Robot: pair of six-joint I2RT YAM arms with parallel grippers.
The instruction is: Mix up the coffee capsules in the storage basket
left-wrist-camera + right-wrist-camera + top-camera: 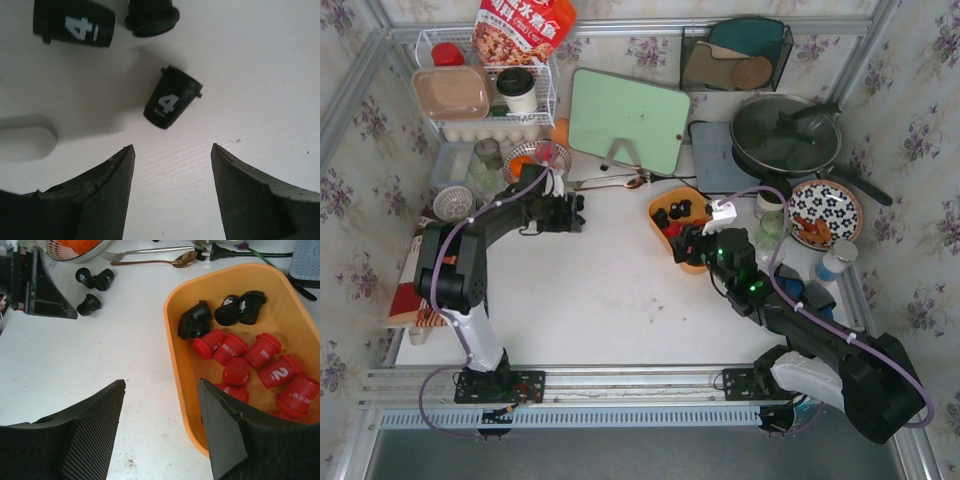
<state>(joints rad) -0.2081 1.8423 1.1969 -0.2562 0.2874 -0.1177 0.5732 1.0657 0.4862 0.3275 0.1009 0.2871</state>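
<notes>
Dark, worn fingers (100, 200) of the left end effector (172, 150) are seen spread apart with nothing between them. A small black cup-shaped plastic coffee capsule (170, 102), printed with a white 4, is found lying on its side at twelve o'clock, just ahead of the tips. Two more black coffee capsules (75, 22) are spotted at eleven o'clock on the white bench (260, 75).

Over on the other side, the right end effector (162, 385) is seen with its jaws apart and empty. The shallow orange plastic storage basket (172, 360) is placed at two o'clock of it. Glossy red coffee capsules (250, 357) are bunched at its near end and a few black capsules (220, 312) at the far end.

The step in hand is judged to be the pick-up of the nearest stray black capsule. It would be done best if the tips were brought down either side of the tapered body, not the flanged rim, since a round pod lying sideways could be rolled away by an off-centre squeeze. Mixing would be served if it were dropped among the reds.
</notes>
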